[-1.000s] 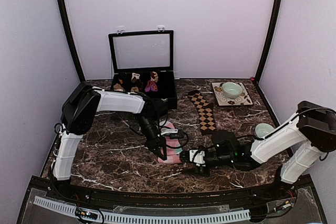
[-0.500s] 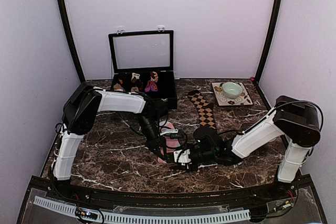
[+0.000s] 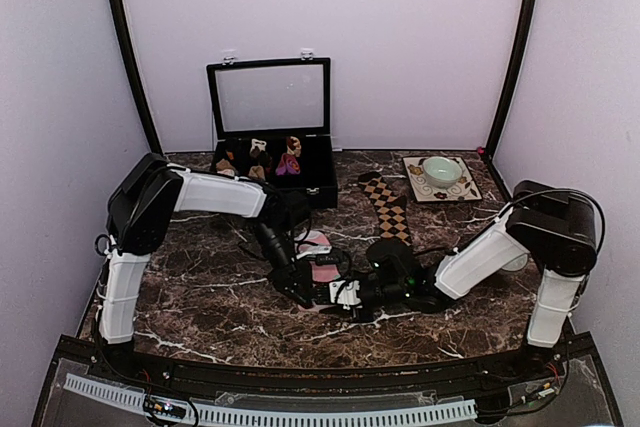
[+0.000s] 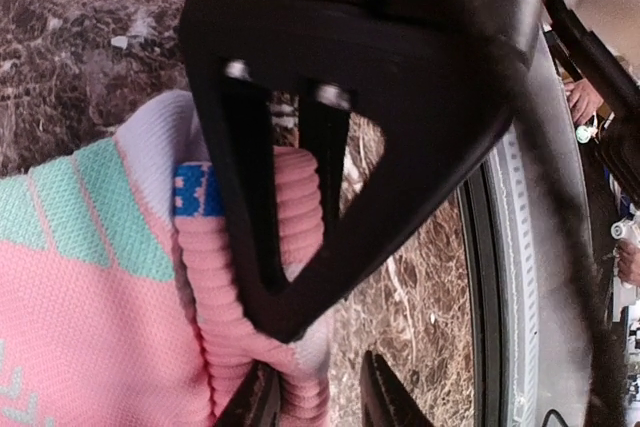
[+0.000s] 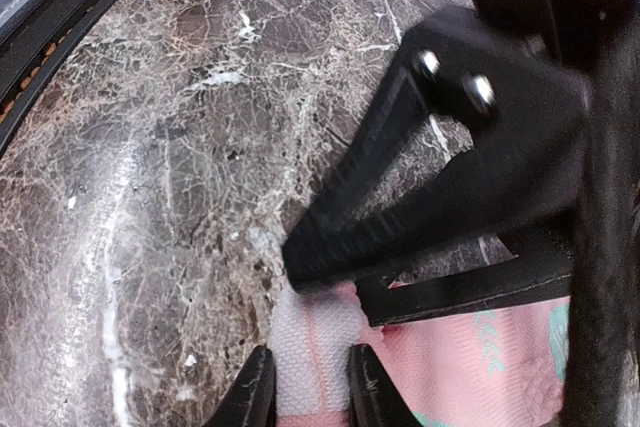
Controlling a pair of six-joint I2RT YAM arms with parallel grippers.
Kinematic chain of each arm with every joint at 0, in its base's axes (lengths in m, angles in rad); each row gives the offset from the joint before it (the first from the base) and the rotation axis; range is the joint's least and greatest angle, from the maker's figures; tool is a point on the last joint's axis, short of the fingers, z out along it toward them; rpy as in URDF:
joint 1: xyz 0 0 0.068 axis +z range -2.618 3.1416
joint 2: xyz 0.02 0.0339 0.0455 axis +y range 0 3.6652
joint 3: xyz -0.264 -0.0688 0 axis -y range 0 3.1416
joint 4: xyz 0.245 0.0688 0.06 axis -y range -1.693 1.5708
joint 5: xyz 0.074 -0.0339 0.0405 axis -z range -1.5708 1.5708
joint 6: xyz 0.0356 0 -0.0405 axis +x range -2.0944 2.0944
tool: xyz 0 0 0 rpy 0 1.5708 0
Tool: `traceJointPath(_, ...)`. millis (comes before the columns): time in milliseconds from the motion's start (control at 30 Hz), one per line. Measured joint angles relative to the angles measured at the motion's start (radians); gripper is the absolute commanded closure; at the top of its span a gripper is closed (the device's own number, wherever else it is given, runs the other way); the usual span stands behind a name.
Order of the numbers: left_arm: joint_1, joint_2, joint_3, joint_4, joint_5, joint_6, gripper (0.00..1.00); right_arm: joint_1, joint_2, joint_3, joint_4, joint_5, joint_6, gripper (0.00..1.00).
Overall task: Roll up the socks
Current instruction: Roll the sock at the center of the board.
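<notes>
The pink sock with mint-green bands lies on the marble table, its near end bunched between both grippers. My left gripper is low at that end. In the left wrist view my left gripper is opening around the sock's ribbed pink cuff. My right gripper meets it from the right. In the right wrist view my right gripper is closing on the sock's whitish edge. The dark brown sock with tan diamond checks lies flat behind, untouched.
An open black case with small sock bundles stands at the back left. A patterned tile with a green bowl is at the back right. The black front rail runs close to the grippers.
My right gripper has moved left to the pink sock's near end and is closing on its edge. My left gripper has barely moved. The sock's near end is bunched up.
</notes>
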Motion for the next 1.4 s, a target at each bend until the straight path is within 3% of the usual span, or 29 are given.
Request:
traceJointPath(200, 0.033, -0.074, -0.062, 0.028, -0.05, 0.013, 0.49, -0.026, 0.02, 0.027, -0.01, -0.054, 0.058, 0.91)
traceJointPath(233, 0.041, -0.088, -0.074, 0.036, -0.07, 0.013, 0.37, -0.031, 0.023, 0.029, -0.013, -0.066, 0.068, 0.92)
traceJointPath(300, 0.064, -0.122, -0.111, 0.06, -0.131, 0.015, 0.33, -0.042, 0.026, 0.033, -0.015, -0.09, 0.088, 0.94)
traceJointPath(467, 0.097, -0.237, -0.227, 0.13, -0.217, 0.006, 0.34, -0.071, 0.037, 0.049, -0.031, -0.154, 0.158, 0.98)
traceJointPath(733, 0.065, -0.411, -0.377, 0.275, -0.229, 0.003, 0.37, -0.134, 0.076, 0.099, -0.067, -0.295, 0.38, 1.0)
traceJointPath(1033, -0.132, -0.433, -0.461, 0.473, -0.367, -0.013, 0.39, -0.19, 0.193, 0.274, -0.196, -0.455, 0.626, 1.0)
traceJointPath(1400, -0.137, -0.432, -0.462, 0.64, -0.529, -0.043, 0.41, -0.219, 0.228, 0.308, -0.226, -0.528, 0.805, 1.0)
